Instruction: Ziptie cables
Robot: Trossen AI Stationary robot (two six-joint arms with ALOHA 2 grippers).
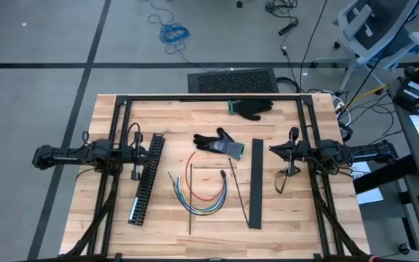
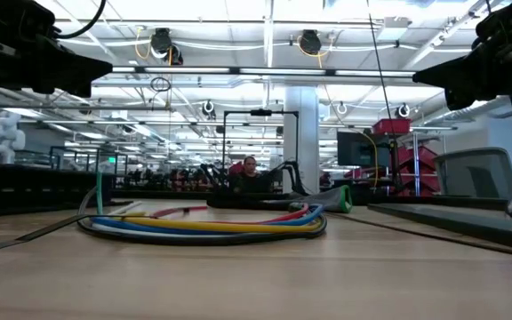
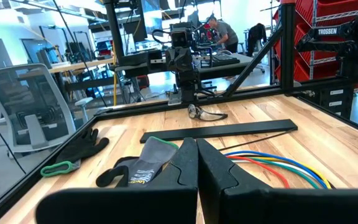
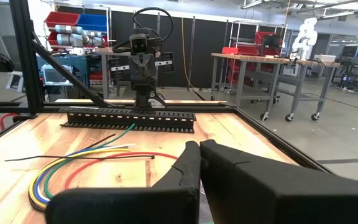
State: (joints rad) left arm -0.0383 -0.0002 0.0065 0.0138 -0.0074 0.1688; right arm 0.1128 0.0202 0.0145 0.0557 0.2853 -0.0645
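Note:
The cables (image 1: 198,193), a loose curved bundle of red, yellow, blue and green wires, lie flat on the wooden table's middle; they also show in the low view (image 2: 203,224) and both wrist views (image 3: 278,168) (image 4: 73,165). Thin black zip ties (image 1: 235,195) (image 4: 79,157) lie on the table beside and across them. My left gripper (image 1: 151,148) (image 3: 197,163) hovers shut at the table's left, pointing level toward the middle. My right gripper (image 1: 271,149) (image 4: 199,157) hovers shut at the right, facing it. Neither touches anything.
A long black slotted duct (image 1: 145,178) lies near the left arm, and a flat black strip (image 1: 255,182) near the right. One black glove (image 1: 220,143) lies just beyond the cables, another (image 1: 252,108) at the far edge. A black frame (image 1: 209,97) rims the table.

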